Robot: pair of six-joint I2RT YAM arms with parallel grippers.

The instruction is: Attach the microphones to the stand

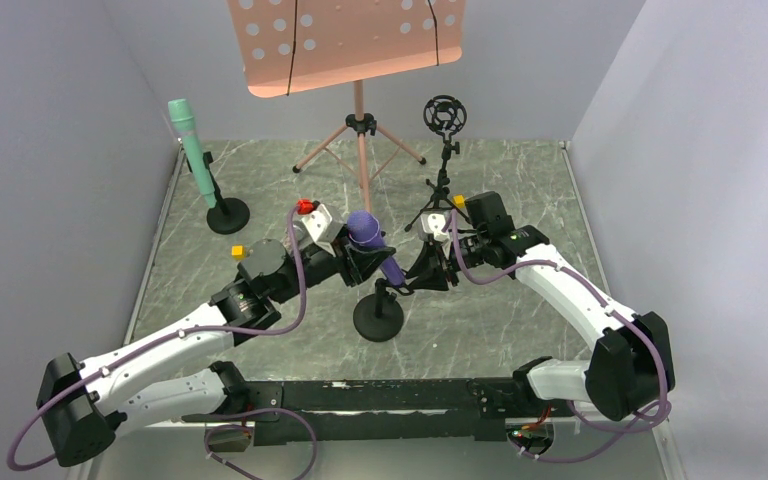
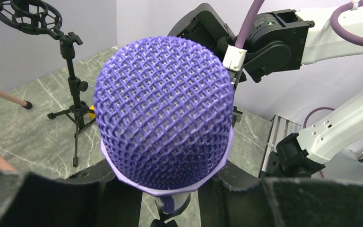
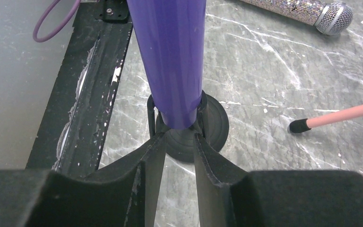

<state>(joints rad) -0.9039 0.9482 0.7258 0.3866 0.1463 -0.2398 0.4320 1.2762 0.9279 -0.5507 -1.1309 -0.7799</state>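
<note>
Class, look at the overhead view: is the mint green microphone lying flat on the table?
No, the mint green microphone stands tilted in a black round-based stand.

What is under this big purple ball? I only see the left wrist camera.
Observer: That ball is the head of the purple microphone. The right wrist view shows its handle's bottom end at the clip of a round-based black stand.
Operator: Where's the sparkly one?
Observer: The silver microphone lies flat on the table, not on any stand.
Operator: And the green one?
Observer: In the top view, the green microphone stands tilted in a second stand at the back left.
</note>
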